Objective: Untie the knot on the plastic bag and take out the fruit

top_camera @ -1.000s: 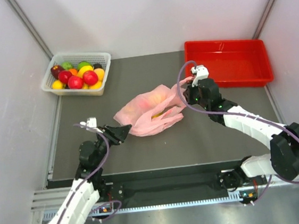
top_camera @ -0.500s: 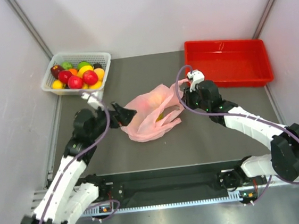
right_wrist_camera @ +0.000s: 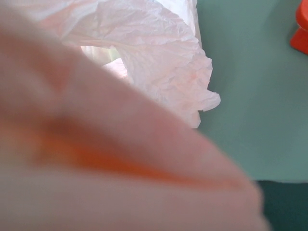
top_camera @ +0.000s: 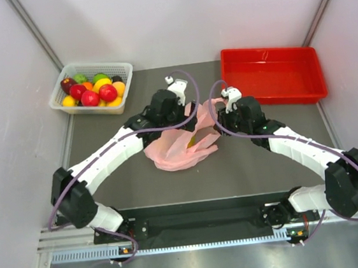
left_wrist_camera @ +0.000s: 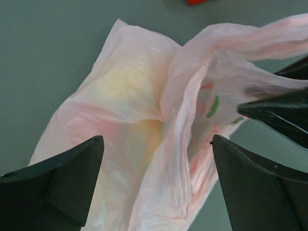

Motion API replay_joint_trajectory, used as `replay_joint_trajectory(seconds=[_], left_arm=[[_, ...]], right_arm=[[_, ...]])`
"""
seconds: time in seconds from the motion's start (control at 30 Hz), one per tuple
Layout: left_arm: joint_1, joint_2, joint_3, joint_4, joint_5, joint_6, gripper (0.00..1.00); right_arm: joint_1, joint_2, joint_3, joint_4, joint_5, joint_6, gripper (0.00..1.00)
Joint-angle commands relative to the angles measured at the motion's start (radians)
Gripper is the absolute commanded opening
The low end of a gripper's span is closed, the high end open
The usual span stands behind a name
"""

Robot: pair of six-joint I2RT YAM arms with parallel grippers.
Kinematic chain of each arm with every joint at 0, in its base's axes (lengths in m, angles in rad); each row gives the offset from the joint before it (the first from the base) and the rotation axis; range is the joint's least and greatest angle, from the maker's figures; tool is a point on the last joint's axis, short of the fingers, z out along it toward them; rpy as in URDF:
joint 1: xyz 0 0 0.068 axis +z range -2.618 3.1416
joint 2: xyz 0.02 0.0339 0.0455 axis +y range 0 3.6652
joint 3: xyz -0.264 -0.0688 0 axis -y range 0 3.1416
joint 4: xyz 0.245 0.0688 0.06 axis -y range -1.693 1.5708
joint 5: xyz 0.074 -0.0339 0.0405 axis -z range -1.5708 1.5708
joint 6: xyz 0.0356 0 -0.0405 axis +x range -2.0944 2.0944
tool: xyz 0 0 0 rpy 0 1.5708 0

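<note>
Pink plastic bag [left_wrist_camera: 130,106] between wide left fingers [left_wrist_camera: 62,183] in their wrist view; right fingers' [left_wrist_camera: 284,115] own view partly blurred by near pink film, state untellable.

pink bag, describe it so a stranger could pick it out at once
On the dark table, midway between the white basket and the red tray, lies the plastic bag. It alone is soft, crumpled, translucent pink film.

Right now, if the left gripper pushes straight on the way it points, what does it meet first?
The left gripper, open, would likely meet the plastic bag first: its crumpled pink film lies dead ahead. How far off is unclear.
</note>
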Motion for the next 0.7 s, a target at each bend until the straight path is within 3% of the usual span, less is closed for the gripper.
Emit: replay_joint_trajectory(seconds=[0.0, 0.17, 0.27, 0.3, 0.37, 0.4, 0.67], left_arm=[[-0.035, 0.077, 0.085, -0.06, -0.128, 0.096, 0.99], [-0.066, 0.195, 0.112, -0.071, -0.148, 0.135, 0.99], [-0.069, 0.249, 0.115, -0.08, -0.137, 0.143, 0.84], [-0.069, 0.26, 0.113, -0.088, -0.152, 0.143, 0.62], [-0.069, 0.278, 0.122, -0.108, -0.233, 0.128, 0.32], [-0.068, 0.272, 0.121, -0.109, -0.266, 0.111, 0.0], [-0.069, 0.02, 0.07, -0.03, -0.48, 0.068, 0.0]], right_arm=[[-0.013, -0.045, 0.031, 0.009, -0.037, 0.016, 0.33], [-0.013, -0.054, 0.011, 0.026, -0.038, 0.056, 0.34], [-0.011, -0.051, 0.005, 0.032, -0.037, 0.08, 0.31], [-0.013, -0.051, 0.003, 0.029, -0.031, 0.089, 0.28], [-0.014, -0.047, 0.0, 0.023, -0.008, 0.109, 0.21], [-0.013, -0.045, -0.004, 0.02, 0.001, 0.115, 0.19], [-0.036, -0.03, -0.046, -0.044, 0.196, 0.186, 0.01]])
